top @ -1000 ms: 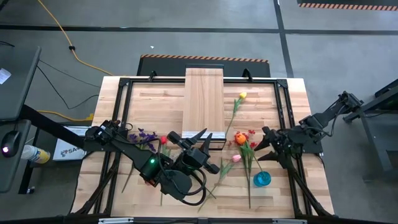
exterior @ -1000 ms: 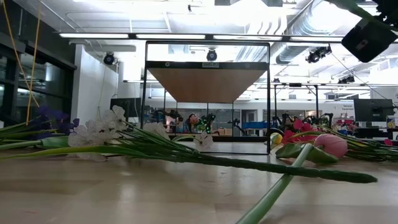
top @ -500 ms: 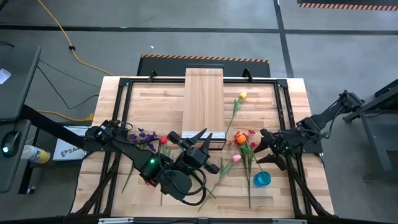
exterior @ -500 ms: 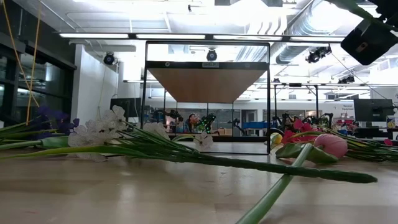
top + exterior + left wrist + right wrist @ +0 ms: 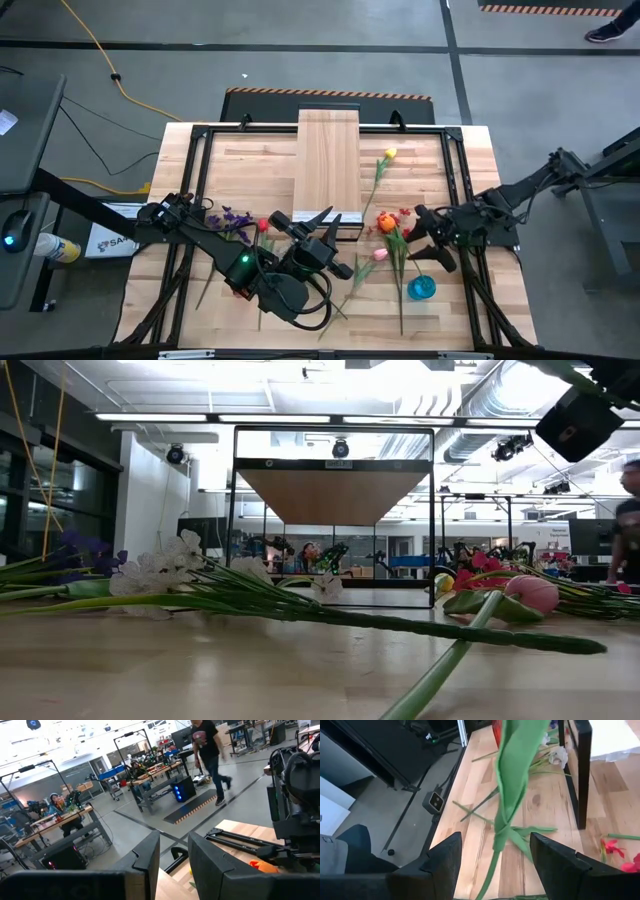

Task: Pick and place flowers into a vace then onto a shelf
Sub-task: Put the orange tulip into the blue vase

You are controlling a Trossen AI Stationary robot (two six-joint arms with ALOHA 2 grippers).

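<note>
Bright, even light overhead, ceiling strip lights (image 5: 255, 417) glaring white in the low view. Soft shadows only on the wooden surface (image 5: 250, 165). Near stem (image 5: 440, 670) blurred; walking person (image 5: 210, 755) smeared in the left wrist view.

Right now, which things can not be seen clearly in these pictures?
- Right gripper: whether its fingers pinch the green stem between them; the right wrist view shows gaps on both sides.
- Blue vase: upright or lying, too small in the high view.
- Shelf: top surface hidden in the low view, seen from below.
</note>
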